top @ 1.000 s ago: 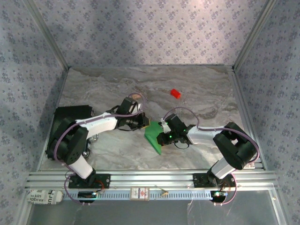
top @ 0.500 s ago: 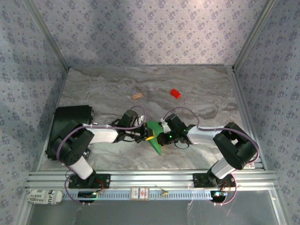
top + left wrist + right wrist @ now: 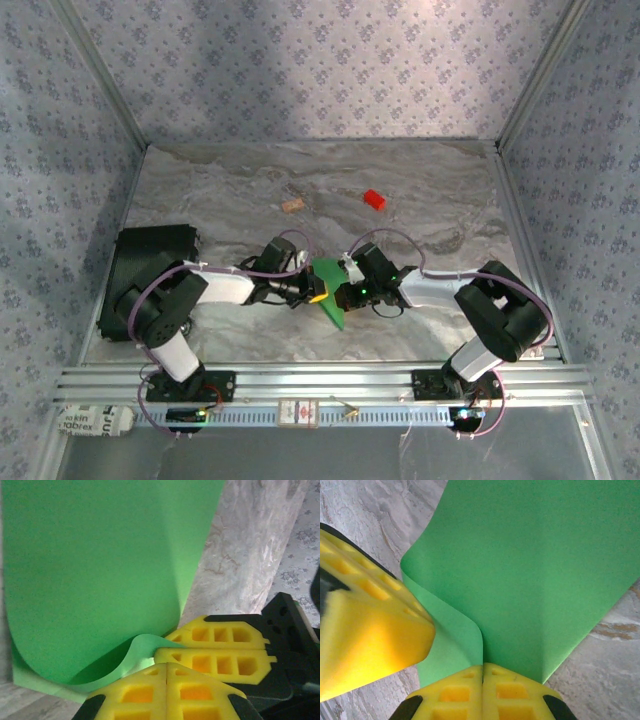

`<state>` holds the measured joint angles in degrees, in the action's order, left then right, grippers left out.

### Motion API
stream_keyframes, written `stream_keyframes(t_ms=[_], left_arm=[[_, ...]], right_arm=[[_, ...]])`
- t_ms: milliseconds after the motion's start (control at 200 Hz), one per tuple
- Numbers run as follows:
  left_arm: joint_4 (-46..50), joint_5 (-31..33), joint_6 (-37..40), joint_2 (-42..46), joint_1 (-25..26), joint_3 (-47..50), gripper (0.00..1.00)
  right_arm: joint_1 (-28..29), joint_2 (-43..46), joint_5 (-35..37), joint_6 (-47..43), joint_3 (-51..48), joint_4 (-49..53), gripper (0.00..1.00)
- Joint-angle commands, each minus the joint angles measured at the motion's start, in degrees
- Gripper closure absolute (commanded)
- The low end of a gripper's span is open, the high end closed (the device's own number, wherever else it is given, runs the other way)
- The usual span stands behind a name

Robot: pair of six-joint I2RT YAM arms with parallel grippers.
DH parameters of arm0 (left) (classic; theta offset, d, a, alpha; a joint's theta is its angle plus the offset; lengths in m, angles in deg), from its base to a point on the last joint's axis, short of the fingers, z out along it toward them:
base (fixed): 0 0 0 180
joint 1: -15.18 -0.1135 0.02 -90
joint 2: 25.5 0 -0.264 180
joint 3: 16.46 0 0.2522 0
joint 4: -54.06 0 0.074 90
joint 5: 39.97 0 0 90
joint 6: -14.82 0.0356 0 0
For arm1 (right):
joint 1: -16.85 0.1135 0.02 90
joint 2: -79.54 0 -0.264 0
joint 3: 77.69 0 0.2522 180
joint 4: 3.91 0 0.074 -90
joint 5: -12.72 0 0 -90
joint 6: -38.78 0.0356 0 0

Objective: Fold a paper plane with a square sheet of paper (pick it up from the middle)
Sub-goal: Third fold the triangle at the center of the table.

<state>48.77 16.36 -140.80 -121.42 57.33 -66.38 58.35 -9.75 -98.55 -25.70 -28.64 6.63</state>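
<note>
The square sheet of paper (image 3: 328, 282) is bent over into a soft loop rather than a crease. It sits between the two grippers, nearer the arm bases than the small red block (image 3: 374, 200) and a little to its left. The right gripper (image 3: 482, 680) is clamped on it, with the bend running straight into the seam of its pads. The left gripper (image 3: 166, 685) is closed too, and the curled edge meets its tips; I cannot tell whether a layer is caught there.

With both claws this close on thin paper, a pull apart or a twist would likely tear or crumple it. A release before the loop is pressed flat would let it spring open or crease askew.

Its long axis runs from the red block's side toward the bases, and the narrow tip points at them, slightly right.
</note>
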Motion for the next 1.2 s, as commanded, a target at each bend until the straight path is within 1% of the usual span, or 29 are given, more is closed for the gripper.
stream_keyframes(t_ms=[0,175,375,500,605,690,760,820,894,954,1059,1139,1194], left_arm=[[2.60,0.66,2.27,-1.09,0.31,-0.13,1.00],[5.92,2.28,5.00,-2.02,0.34,0.32,1.00],[6.94,2.87,6.11,-3.55,0.45,0.40,1.00],[7.35,3.25,6.32,-3.66,0.47,0.46,1.00],[7.59,3.41,6.50,-3.74,0.43,0.40,1.00],[7.74,3.52,6.56,-3.88,0.42,0.31,1.00],[7.71,3.36,6.57,-4.01,0.46,0.25,1.00],[7.58,3.36,6.56,-4.01,0.47,0.22,1.00],[7.55,3.36,6.57,-4.01,0.47,0.23,1.00],[7.60,3.52,6.56,-4.01,0.41,0.27,1.00],[7.45,3.51,6.56,-4.07,0.45,0.22,1.00],[7.38,3.48,6.63,-4.19,0.46,0.22,1.00],[7.31,3.42,6.62,-4.27,0.40,0.19,1.00]], right_arm=[[-0.36,-0.13,1.31,-0.12,-1.17,1.58,1.00],[-0.36,-0.22,1.02,-0.03,-1.32,1.30,0.99],[-0.36,-0.02,0.79,0.11,-0.77,1.39,0.99],[-0.45,0.89,0.55,0.67,-0.32,1.29,0.96],[-0.83,2.68,0.32,1.95,-0.19,1.43,0.87],[-1.55,5.29,0.49,3.40,-0.46,2.18,0.73],[-2.51,7.75,1.35,4.69,-0.88,3.64,0.65],[-3.37,9.98,2.10,6.10,-1.43,4.54,0.60],[-3.89,12.40,1.85,8.23,-2.28,4.90,0.56],[-3.80,13.34,-0.60,9.05,-2.50,4.44,0.61],[-2.24,12.37,-5.17,9.79,-1.35,4.81,0.76],[0.06,10.47,-6.83,9.74,-0.04,5.26,0.84],[2.02,9.11,-6.73,9.25,1.05,5.73,0.87]])
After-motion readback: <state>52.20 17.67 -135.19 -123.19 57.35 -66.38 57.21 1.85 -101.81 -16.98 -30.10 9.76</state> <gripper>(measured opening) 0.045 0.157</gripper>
